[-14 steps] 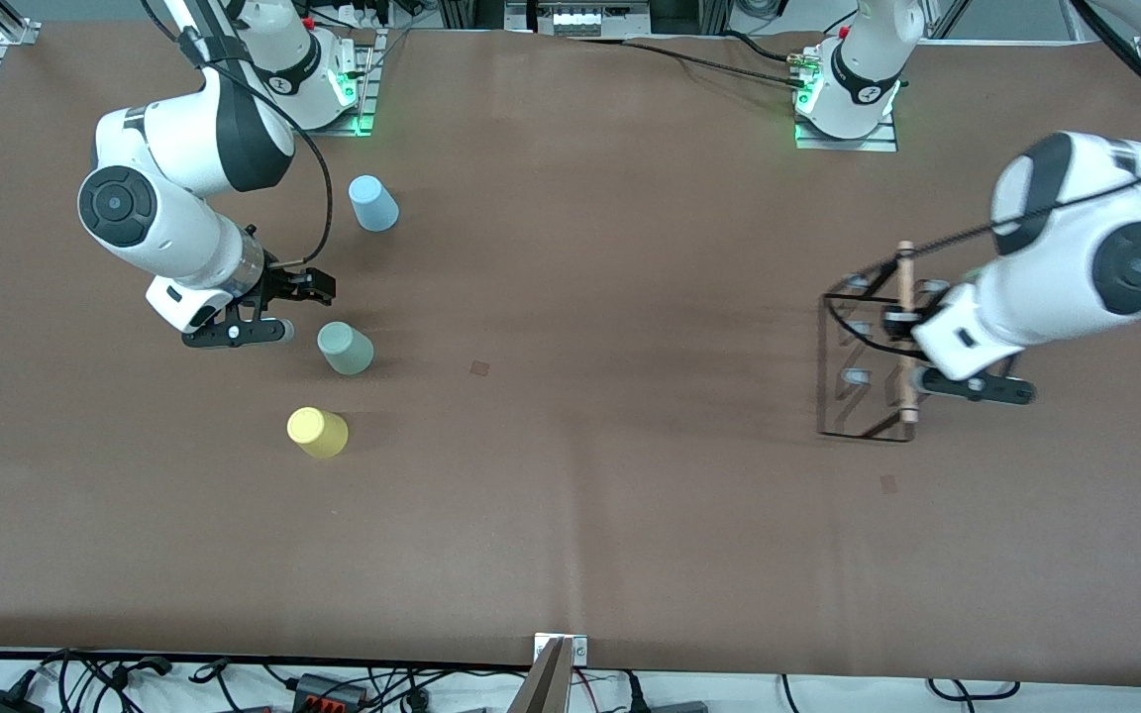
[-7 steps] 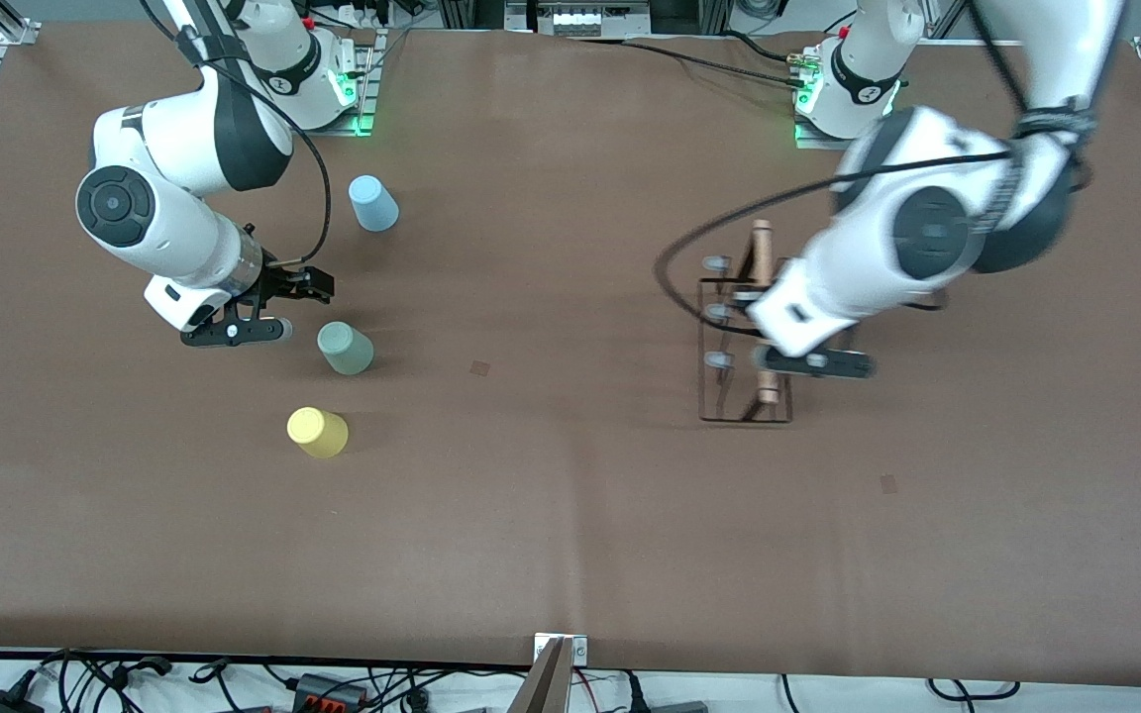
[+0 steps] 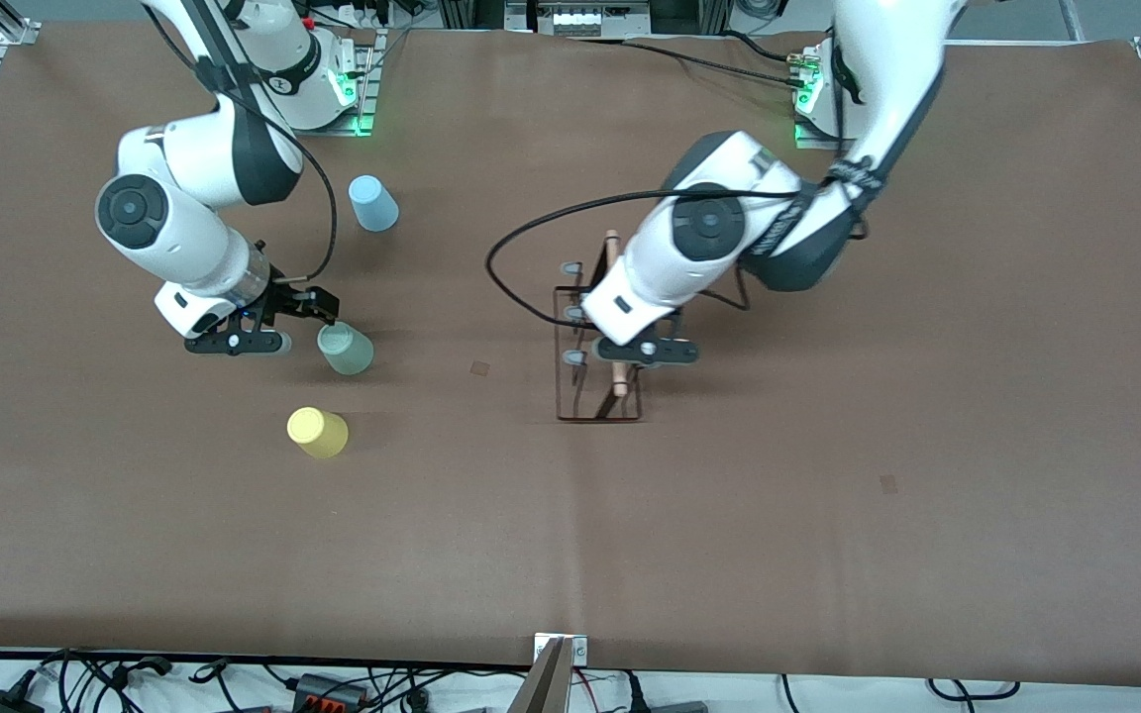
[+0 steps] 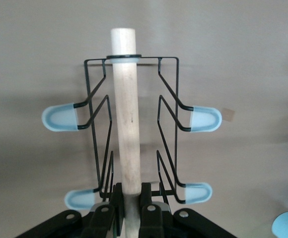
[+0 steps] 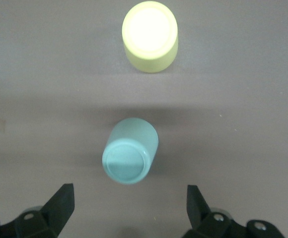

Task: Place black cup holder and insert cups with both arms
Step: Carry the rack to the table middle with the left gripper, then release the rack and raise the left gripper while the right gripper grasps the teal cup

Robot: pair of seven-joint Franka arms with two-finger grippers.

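The black cup holder (image 3: 594, 349) is at the table's middle, its wooden rod handle (image 3: 613, 297) on top. My left gripper (image 3: 620, 349) is shut on that rod, which also shows in the left wrist view (image 4: 126, 109) between the gripper's (image 4: 130, 208) closed fingers. I cannot tell whether the base touches the table. The pale green cup (image 3: 345, 349), yellow cup (image 3: 317, 432) and light blue cup (image 3: 372, 202) stand upside down toward the right arm's end. My right gripper (image 3: 295, 322) is open beside the green cup (image 5: 130, 157), not around it. The yellow cup (image 5: 150, 35) lies past it.
Both arm bases (image 3: 303, 69) (image 3: 843, 99) stand along the edge farthest from the front camera. Small dark marks (image 3: 479, 367) (image 3: 888, 483) are on the brown mat. Cables lie along the edge nearest the front camera (image 3: 333, 683).
My left arm has carried the cup holder from the left arm's end of the table to the middle. My right gripper has shifted a little closer to the green cup, still open.
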